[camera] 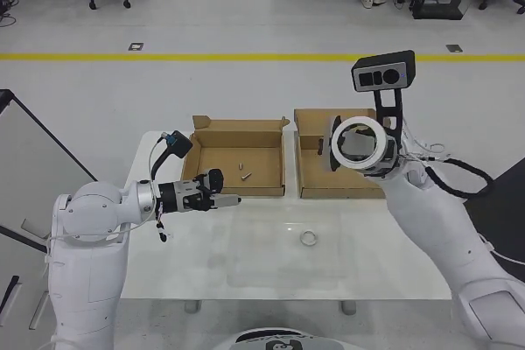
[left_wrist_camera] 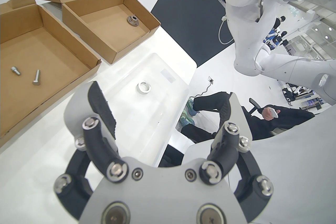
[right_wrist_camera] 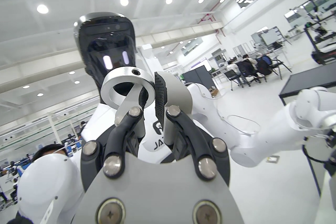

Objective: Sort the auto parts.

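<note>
My right gripper (right_wrist_camera: 149, 89) is raised high above the right cardboard box (camera: 311, 179). It is shut on a silver metal ring (right_wrist_camera: 120, 73), one finger inside the hole and one outside; the ring (camera: 337, 140) looms large in the top view. My left gripper (camera: 232, 200) (left_wrist_camera: 162, 96) is open, holds nothing, and hovers over the table in front of the left cardboard box (camera: 262, 153) (left_wrist_camera: 39, 51). Two bolts (camera: 243, 169) (left_wrist_camera: 36, 77) lie in that box. A dark flange (left_wrist_camera: 133, 20) sits in the right box (left_wrist_camera: 105, 17). A second ring (camera: 309, 237) (left_wrist_camera: 143, 87) lies on the table.
The white table (camera: 175, 262) carries a shallow clear tray (camera: 271, 262) at its middle, where the loose ring rests. Both boxes stand side by side along the far edge with their flaps open. A black panel (camera: 9, 166) stands to the table's right.
</note>
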